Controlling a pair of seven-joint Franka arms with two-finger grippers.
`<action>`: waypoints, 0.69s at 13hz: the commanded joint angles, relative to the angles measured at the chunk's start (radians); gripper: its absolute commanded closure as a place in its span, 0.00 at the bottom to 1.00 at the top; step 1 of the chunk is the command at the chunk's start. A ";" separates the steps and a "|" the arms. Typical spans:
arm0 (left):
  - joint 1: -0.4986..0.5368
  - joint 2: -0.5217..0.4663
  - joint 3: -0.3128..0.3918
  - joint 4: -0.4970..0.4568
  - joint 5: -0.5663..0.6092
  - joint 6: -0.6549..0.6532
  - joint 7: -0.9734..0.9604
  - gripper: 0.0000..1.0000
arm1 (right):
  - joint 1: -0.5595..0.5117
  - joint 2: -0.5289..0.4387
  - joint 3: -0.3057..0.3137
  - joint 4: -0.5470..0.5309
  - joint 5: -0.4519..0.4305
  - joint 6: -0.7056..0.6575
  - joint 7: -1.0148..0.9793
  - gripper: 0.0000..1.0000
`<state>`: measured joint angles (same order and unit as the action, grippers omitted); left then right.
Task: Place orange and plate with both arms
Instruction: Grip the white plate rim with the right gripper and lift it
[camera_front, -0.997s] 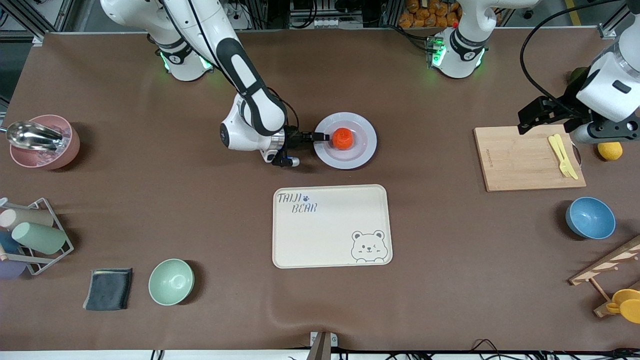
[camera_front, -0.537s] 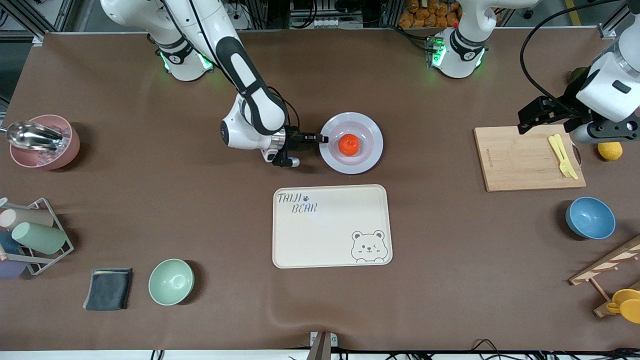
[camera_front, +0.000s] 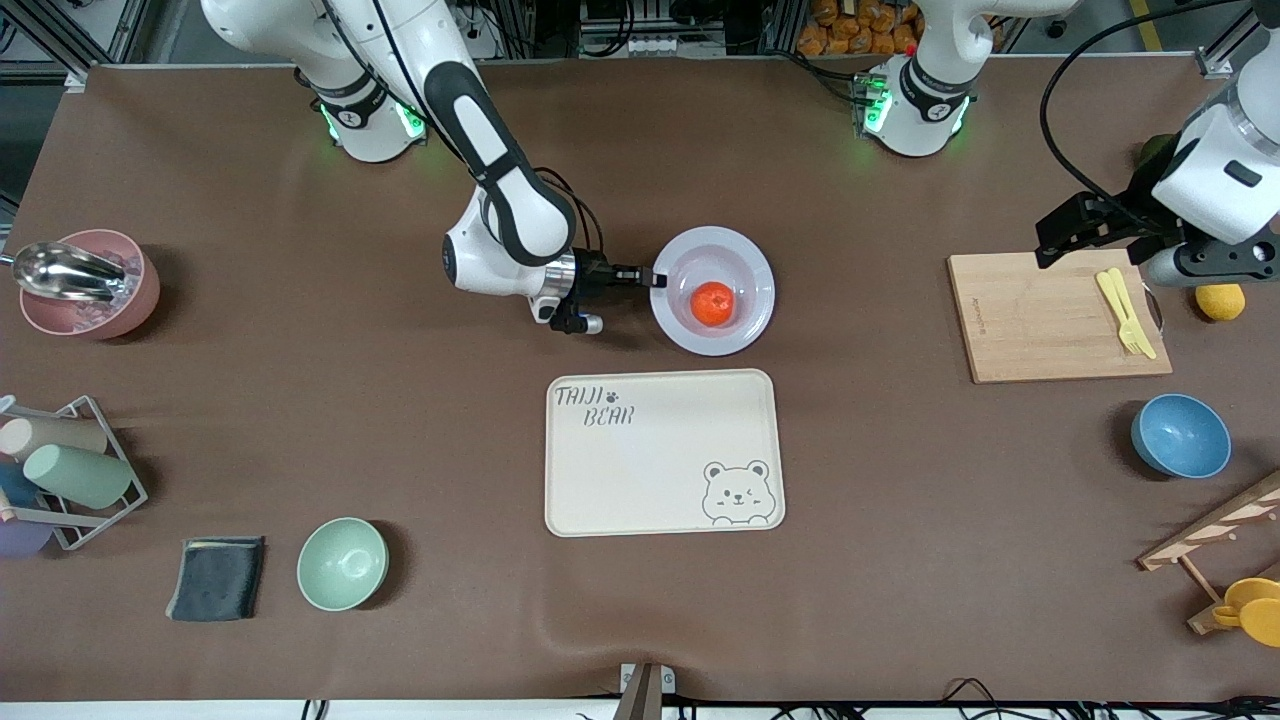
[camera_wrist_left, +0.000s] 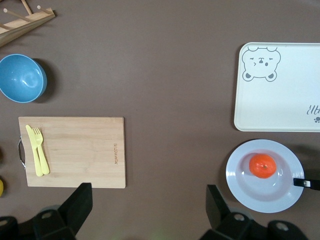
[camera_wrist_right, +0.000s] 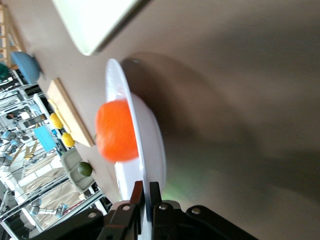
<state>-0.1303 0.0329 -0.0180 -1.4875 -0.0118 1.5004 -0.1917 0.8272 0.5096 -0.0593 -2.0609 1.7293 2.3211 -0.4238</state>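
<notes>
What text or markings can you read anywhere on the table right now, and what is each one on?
"TAIJI BEAR", with a small paw print and a winking bear drawing: on the cream tray.
A short line of print on the wooden cutting board: too small to read.
Nothing readable on the plate, the orange or the bowls.

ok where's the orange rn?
The orange sits on the plate at mid-table, farther from the front camera than the bear tray; the right gripper is shut on the plate's rim.
</notes>
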 joint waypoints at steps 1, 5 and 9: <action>0.001 -0.013 0.000 0.003 -0.011 -0.017 0.015 0.00 | 0.017 -0.059 -0.010 -0.013 0.027 0.018 0.002 1.00; 0.004 -0.013 0.001 0.003 -0.011 -0.017 0.015 0.00 | 0.030 -0.059 -0.010 -0.016 0.124 0.024 -0.096 1.00; 0.003 -0.013 0.001 0.003 -0.011 -0.017 0.015 0.00 | 0.024 -0.071 -0.011 -0.010 0.260 0.023 -0.234 1.00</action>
<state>-0.1299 0.0328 -0.0178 -1.4875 -0.0118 1.5002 -0.1917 0.8412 0.4728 -0.0595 -2.0577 1.8922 2.3403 -0.5656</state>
